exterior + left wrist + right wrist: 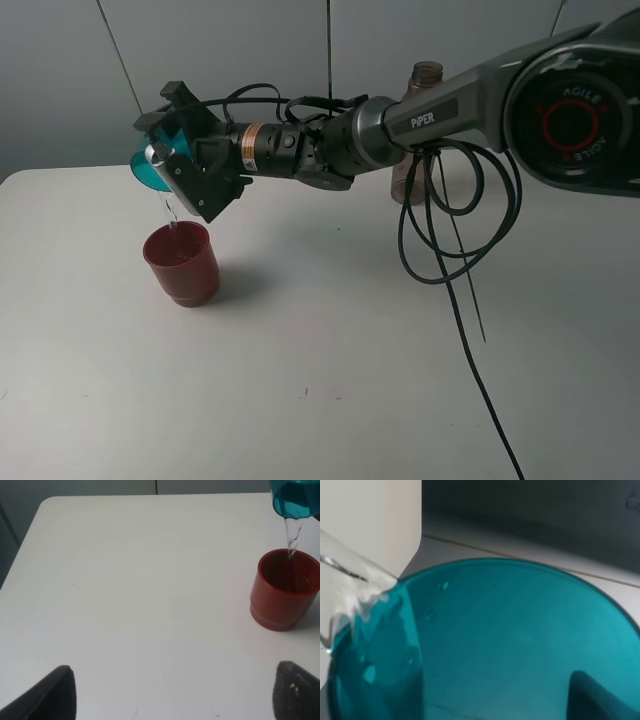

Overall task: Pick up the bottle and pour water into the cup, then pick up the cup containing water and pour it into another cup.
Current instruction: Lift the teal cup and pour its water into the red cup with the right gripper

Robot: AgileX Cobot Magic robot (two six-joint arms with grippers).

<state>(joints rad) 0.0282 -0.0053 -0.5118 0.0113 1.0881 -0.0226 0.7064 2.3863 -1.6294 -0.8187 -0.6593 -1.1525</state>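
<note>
Right gripper (160, 160) at upper left, jaws clamped on tilted translucent teal plastic tumbler (150, 172), clear water stream (170, 210) falling into squat maroon stepped-base cup (183, 263) on smooth white desk (330, 380), smoky-grey slim bottle (415, 130) upright behind arm, left jaws spread, empty.

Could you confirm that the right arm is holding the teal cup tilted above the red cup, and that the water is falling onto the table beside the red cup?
Not quite. The teal cup is tilted above the red cup in the right gripper, but the water stream falls into the red cup, not onto the table beside it. The left wrist view shows this clearly.
</note>
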